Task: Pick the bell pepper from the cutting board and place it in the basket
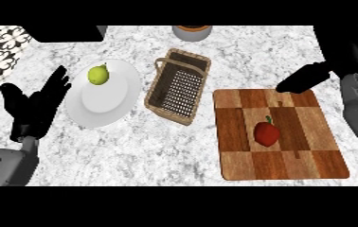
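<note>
**Pepper on the Board, Basket Has Nothing In It**

We see a big white and grey counter [140,141] first. It holds all the other things.

The biggest thing on it is a brown wood board [308,160] made of light and dark squares. It lies by the counter's right edge, close to the front edge.

Next is a round white plate [105,103]. It sits toward the counter's left edge.

Then comes the basket [190,58]. It is brown and woven, and it stands in the middle of the counter, between the plate and the board. It is just beside the board's far left corner. We can see its bottom, and nothing is in it.

Our left hand [31,108] is at the counter's left edge, just beside the plate. It rests wide open with its fingers up, and it holds nothing.

Our right hand [304,79] is over the far edge of the board. We cannot tell how far open it is. It is apart from the pepper.

The pepper [266,133] is red with a green stem. It lies near the middle of the board.

A yellow-green pear [98,74] sits on the far part of the plate.

A small round pot [192,31] stands at the counter's far edge, behind the basket.
</note>
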Action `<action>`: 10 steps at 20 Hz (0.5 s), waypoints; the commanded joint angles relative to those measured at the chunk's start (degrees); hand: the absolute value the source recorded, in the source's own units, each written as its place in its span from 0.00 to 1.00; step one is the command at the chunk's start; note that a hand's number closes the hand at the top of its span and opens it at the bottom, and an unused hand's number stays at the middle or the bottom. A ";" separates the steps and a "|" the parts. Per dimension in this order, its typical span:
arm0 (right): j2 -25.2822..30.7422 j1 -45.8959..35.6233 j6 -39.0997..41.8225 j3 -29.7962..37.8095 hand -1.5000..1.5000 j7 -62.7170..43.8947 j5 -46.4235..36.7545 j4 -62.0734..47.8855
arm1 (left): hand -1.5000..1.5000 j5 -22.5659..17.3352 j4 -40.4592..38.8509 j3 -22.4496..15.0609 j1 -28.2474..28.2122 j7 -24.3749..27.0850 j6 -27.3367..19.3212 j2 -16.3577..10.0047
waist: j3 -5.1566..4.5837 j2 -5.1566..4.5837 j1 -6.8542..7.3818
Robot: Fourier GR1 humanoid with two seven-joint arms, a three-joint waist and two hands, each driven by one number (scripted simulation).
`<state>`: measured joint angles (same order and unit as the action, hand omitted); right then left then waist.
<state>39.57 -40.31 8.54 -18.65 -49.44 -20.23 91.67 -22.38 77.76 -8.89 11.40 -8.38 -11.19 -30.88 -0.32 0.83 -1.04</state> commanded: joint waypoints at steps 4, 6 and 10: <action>2.75 -4.09 20.04 4.87 0.00 -14.96 17.81 3.94 | 0.50 0.35 -1.65 1.04 1.58 0.09 0.40 0.85 | 0.18 -0.41 -0.01; 5.59 -2.32 22.33 8.34 0.00 -15.55 23.38 6.14 | 0.50 1.09 0.01 0.27 0.15 0.50 -0.49 2.15 | 0.23 -0.29 -0.27; 8.50 3.82 20.59 11.98 0.00 -18.86 31.34 14.56 | 0.50 0.42 -3.09 3.05 0.57 1.55 2.65 0.25 | 0.24 -0.32 -0.76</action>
<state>46.06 -39.06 23.64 -10.14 -58.25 3.07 99.96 -21.58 76.73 -7.64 11.08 -7.32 -10.26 -29.87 -0.11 0.55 -1.36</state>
